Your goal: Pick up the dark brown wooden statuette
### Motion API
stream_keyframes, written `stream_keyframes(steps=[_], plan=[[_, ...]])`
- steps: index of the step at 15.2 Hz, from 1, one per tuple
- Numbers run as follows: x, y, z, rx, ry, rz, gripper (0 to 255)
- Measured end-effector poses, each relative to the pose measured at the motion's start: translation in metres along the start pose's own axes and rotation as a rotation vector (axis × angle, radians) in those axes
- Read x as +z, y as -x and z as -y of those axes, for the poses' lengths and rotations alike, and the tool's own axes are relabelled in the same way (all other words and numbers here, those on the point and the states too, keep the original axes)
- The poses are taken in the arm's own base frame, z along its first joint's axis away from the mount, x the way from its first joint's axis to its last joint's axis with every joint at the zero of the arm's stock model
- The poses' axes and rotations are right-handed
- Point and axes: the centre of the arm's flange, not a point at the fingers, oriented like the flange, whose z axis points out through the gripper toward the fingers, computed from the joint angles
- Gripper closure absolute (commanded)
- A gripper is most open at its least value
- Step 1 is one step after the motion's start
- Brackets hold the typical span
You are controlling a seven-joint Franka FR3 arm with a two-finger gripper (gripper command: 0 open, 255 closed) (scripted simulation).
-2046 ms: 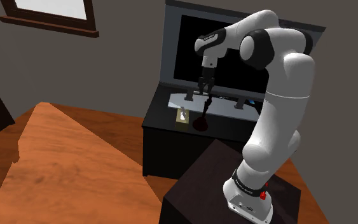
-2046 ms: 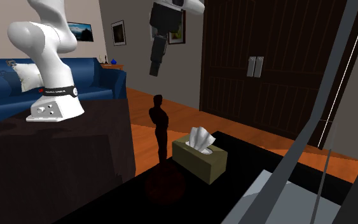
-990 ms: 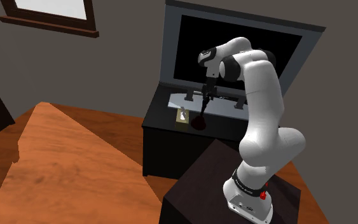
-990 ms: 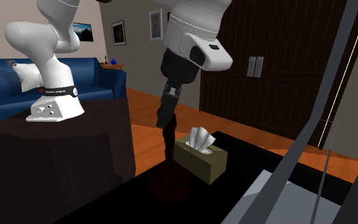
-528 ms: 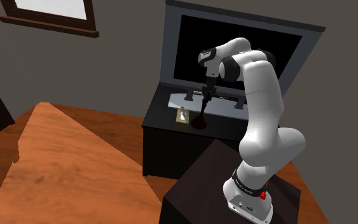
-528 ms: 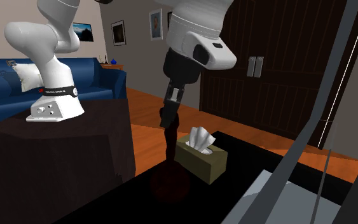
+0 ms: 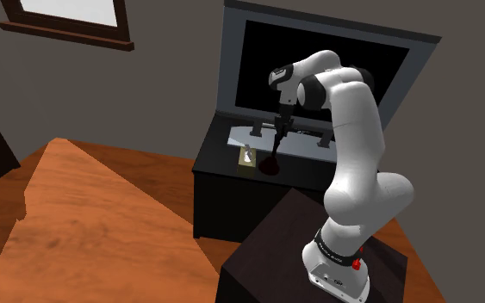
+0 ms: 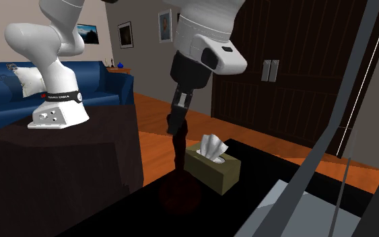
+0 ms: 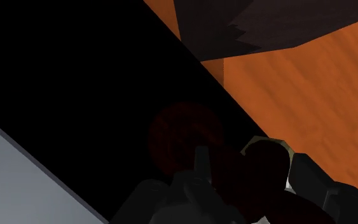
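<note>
The dark brown statuette stands upright on its round base on the black cabinet top, close beside a tissue box. My black gripper has come down over its upper part and hides the head. In the shoulder view the gripper hangs straight above the statuette. In the wrist view the two fingers clasp the statuette's dark body between them, with its reddish round base beyond. The gripper is shut on the statuette.
An olive tissue box sits right next to the statuette. A large dark screen on a grey foot stands at the back of the black cabinet. The dark stand is near. Orange wood floor surrounds it.
Two seconds ago the gripper hung above the statuette; it has since come down over its top. In the last second the hand has only shifted slightly.
</note>
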Motion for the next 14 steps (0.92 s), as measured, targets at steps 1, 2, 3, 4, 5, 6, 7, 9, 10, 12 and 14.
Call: stream_keyframes(steps=[1, 2, 3, 4, 5, 6, 7, 9, 10, 12, 14], plan=[[-0.001, 0.001, 0.001, 0.001, -0.002, 0.005, 255], [-0.003, 0.002, 0.002, 0.002, -0.004, 0.008, 255], [-0.006, 0.003, 0.004, 0.001, -0.005, 0.010, 255], [-0.011, 0.005, 0.005, 0.001, -0.006, 0.011, 255], [-0.015, 0.006, 0.007, 0.001, -0.007, 0.011, 255], [-0.020, 0.007, 0.009, 0.001, -0.007, 0.011, 255], [-0.023, 0.007, 0.009, 0.001, -0.007, 0.011, 255], [-0.034, 0.012, 0.011, 0.001, -0.007, 0.012, 255], [-0.039, 0.013, 0.013, 0.001, -0.007, 0.012, 255], [-0.048, 0.017, 0.017, 0.001, -0.007, 0.012, 255], [-0.056, 0.020, 0.018, 0.001, -0.007, 0.011, 255]])
